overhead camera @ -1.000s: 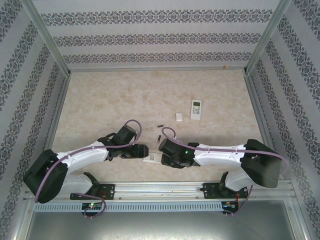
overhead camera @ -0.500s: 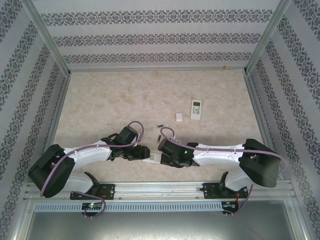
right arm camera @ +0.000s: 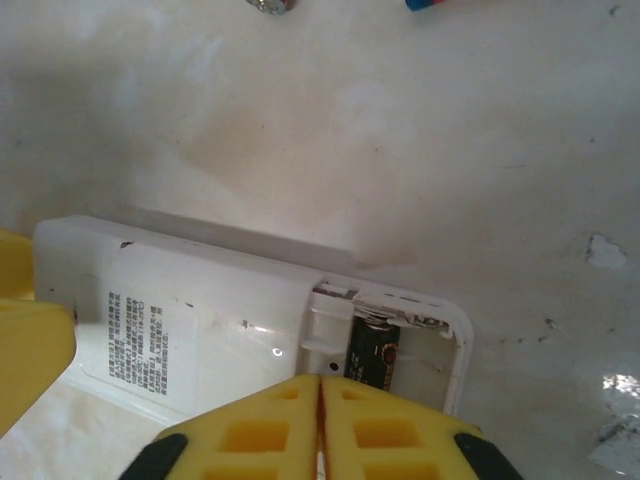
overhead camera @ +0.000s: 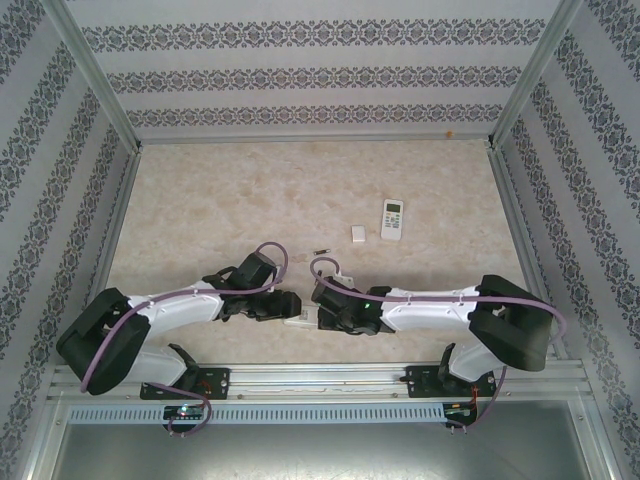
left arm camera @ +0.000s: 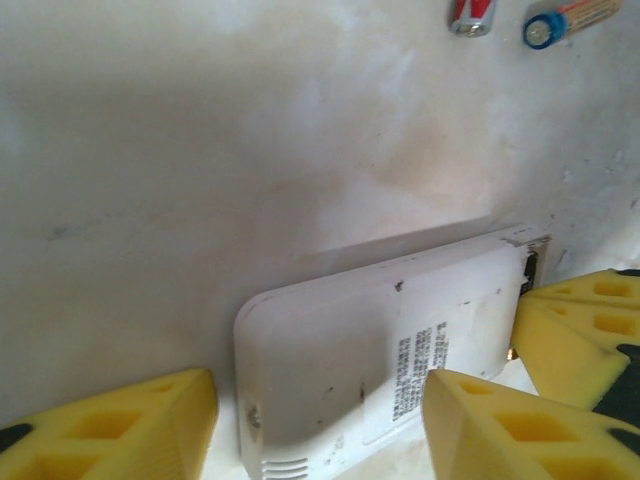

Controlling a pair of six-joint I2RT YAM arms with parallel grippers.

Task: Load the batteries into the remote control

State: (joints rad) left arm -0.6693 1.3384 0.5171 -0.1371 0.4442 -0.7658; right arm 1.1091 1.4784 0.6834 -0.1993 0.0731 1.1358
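The remote control lies on its face on the worktop between the two arms, its labelled back up. The left pincer is spread across one end of it, one yellow finger just beside the remote control's edge with a sliver of gap, the other at the opposite side. I cannot tell whether that second finger touches it.

The right pincer is at the remote control's other end. Its two pads are pressed together with nothing seen between them, and their tips are at the near rim of the open battery compartment. One dark battery sits in that compartment, and the slot beside it is bare white plastic.

Beyond the remote control, well apart from it, two loose batteries lie on the worktop near each other. One is a red-and-silver battery. The other is a blue-tipped battery with an orange body.

Farther still, beyond the remote control and to its right, a small white cover lies flat. A second remote rests just beside the cover, display side up
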